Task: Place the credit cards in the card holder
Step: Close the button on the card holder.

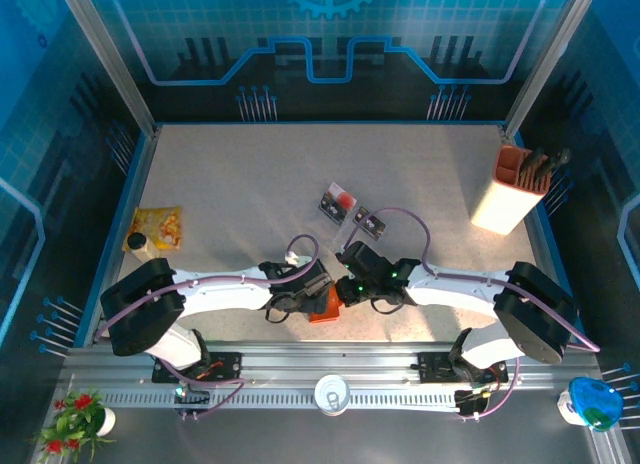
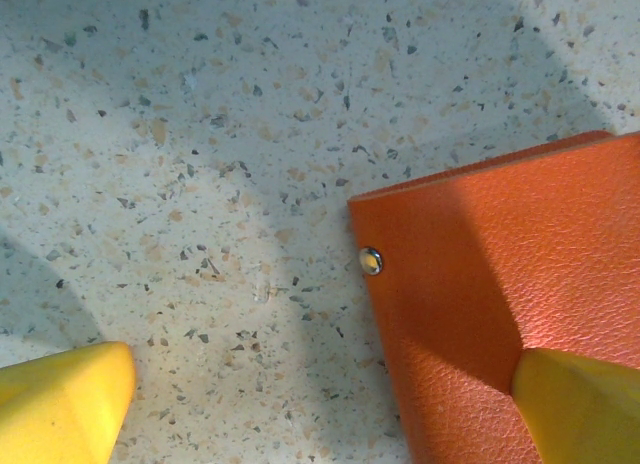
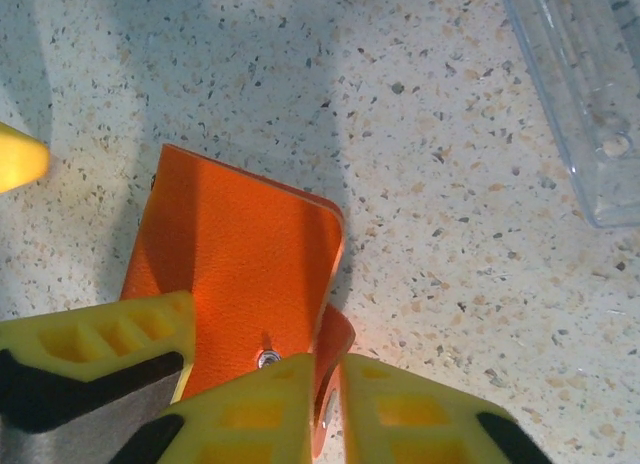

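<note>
Grainy orange card holder, flap not yet gripped between right gripper's fingers (left gripper wide apart)

The card holder is being shown as grained, leather-like and matt, its snap as shiny metal. The table is being seen as smooth speckled stone, the tray as clear glossy plastic.

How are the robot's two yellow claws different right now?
The left gripper is wide open; the right gripper is slightly open. The right gripper has the card holder's flap between its fingers, not yet gripped; the left gripper holds nothing. Both are yellow and close to that card holder.
</note>
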